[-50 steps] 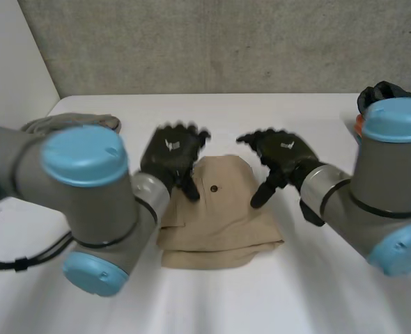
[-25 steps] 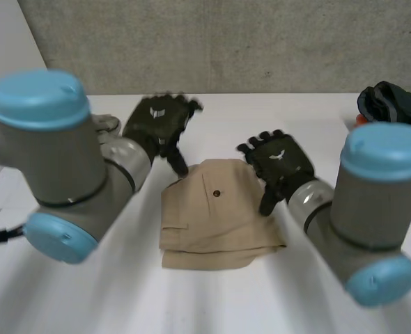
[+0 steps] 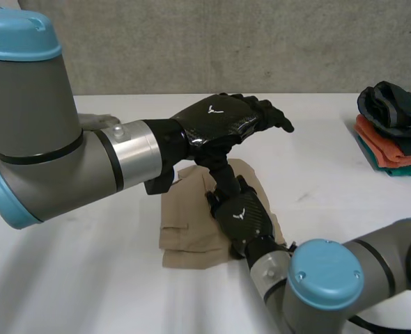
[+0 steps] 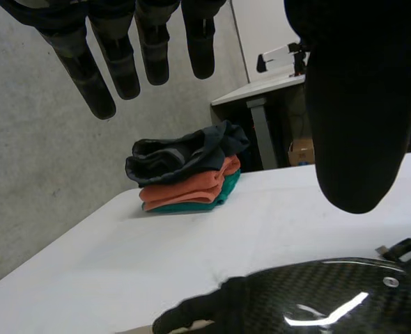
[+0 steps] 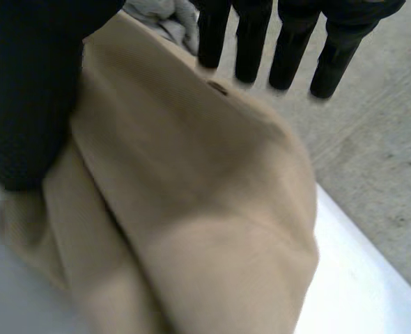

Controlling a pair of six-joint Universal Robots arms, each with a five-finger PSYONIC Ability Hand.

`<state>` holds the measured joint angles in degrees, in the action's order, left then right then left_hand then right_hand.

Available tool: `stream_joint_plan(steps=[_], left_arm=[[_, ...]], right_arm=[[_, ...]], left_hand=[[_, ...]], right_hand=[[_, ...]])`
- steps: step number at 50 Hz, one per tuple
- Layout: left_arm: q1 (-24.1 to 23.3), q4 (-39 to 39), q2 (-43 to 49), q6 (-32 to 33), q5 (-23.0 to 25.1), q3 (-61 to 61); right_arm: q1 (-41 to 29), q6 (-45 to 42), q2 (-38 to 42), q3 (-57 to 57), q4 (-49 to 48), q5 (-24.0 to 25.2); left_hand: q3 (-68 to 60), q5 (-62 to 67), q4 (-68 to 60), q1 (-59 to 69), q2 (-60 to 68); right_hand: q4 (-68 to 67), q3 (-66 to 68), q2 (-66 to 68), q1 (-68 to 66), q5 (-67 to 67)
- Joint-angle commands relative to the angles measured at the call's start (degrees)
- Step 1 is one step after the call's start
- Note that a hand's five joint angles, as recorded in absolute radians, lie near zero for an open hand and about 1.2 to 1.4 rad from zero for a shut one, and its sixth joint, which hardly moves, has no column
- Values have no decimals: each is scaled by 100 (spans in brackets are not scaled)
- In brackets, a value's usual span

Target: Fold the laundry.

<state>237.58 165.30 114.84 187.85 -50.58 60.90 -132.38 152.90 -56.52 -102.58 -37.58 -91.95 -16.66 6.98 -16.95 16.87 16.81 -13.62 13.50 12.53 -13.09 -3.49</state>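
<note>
- Tan garment (image 3: 186,226) is lying folded mid-worktop (image 3: 331,181), its long axis running from the near edge to the far edge.
- Right robot hand (image 3: 242,214) is lying over its right side, fingers straight, gripping nothing (the nearer hand).
- Left robot hand (image 3: 216,124) is hovering above the garment's far end, fingers straight, empty.

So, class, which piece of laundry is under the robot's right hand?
The folded tan garment: the right hand is over it. The stack of dark, orange and teal clothes lies well apart, off to the robot's right.
</note>
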Motion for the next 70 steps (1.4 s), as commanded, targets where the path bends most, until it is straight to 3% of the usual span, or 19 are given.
stream_joint_plan(steps=[1,7,13,16,24,28,33,40,47,48,50,51,52,57,61,66,70], left_arm=[[-36,29,21,-3,-119,71],[16,29,-23,-21,-119,63],[25,46,-129,-21,-163,10],[43,46,-348,-38,-207,27],[34,82,-516,-109,-233,62],[34,99,-516,-118,-233,115],[43,108,-507,-117,-225,238],[34,125,-498,-118,-225,326],[-19,231,-419,-118,-233,361],[-19,240,-419,-118,-233,361],[-27,266,-410,-118,-233,361],[-36,275,-410,-118,-233,361],[-36,284,-410,-118,-233,361],[-106,301,-410,-179,-233,361],[-177,310,-419,-223,-233,370],[-203,319,-489,-232,-233,361],[-247,442,-603,-302,-233,317]], right_arm=[[11,21,439,869,-101,-227],[168,56,353,1424,-66,-254],[1125,267,-315,2521,-13,-149],[1372,276,-377,2918,-39,-69],[2892,732,-500,3885,-136,238],[3797,1496,-421,4000,-337,607],[4877,2383,183,3965,-549,1536],[5880,2658,1361,3965,-935,2925],[6408,2666,1811,3763,-752,3928],[6453,2666,1785,3710,-742,3973],[6523,2666,1689,3622,-734,3991],[6593,2666,1514,3535,-742,3983],[6620,2666,1399,3499,-716,3983],[6690,2693,600,3262,-322,3904],[6734,2614,11,3279,714,3597],[6787,2220,-779,3306,1927,2615],[6734,1595,-1405,3288,2237,1901]], left_hand=[[-280,249,-251,259,266],[-280,249,-251,259,266],[-297,265,-268,276,283],[-280,249,-252,259,266],[-230,198,-201,209,216],[-179,147,-150,158,165],[-163,131,-134,142,148],[-163,131,-134,142,148],[-196,164,-167,175,182],[-196,164,-167,175,182],[-179,148,-151,158,165],[-179,148,-151,158,165],[-179,148,-151,158,165],[-180,148,-151,158,165],[-163,131,-134,142,148],[-163,131,-134,142,148],[-163,131,-134,142,148]], right_hand=[[-6583,6595,6693,-6636,-6597],[-6638,6650,6747,-6691,-6651],[-6638,6650,6747,-6691,-6651],[-6638,6650,6747,-6691,-6651],[-6638,6650,6747,-6691,-6651],[-6638,6650,6747,-6691,-6651],[-6638,6650,6747,-6691,-6651],[-6638,6650,6747,-6691,-6651],[-6610,6622,6720,-6663,-6624],[-5694,5706,5803,-5747,-5708],[-2807,2819,2916,-2860,-2820],[73,-61,37,19,59],[362,-350,-253,309,349],[362,-350,-253,309,349],[362,-350,-253,309,349],[362,-350,-253,309,349],[362,-350,-253,309,349]])
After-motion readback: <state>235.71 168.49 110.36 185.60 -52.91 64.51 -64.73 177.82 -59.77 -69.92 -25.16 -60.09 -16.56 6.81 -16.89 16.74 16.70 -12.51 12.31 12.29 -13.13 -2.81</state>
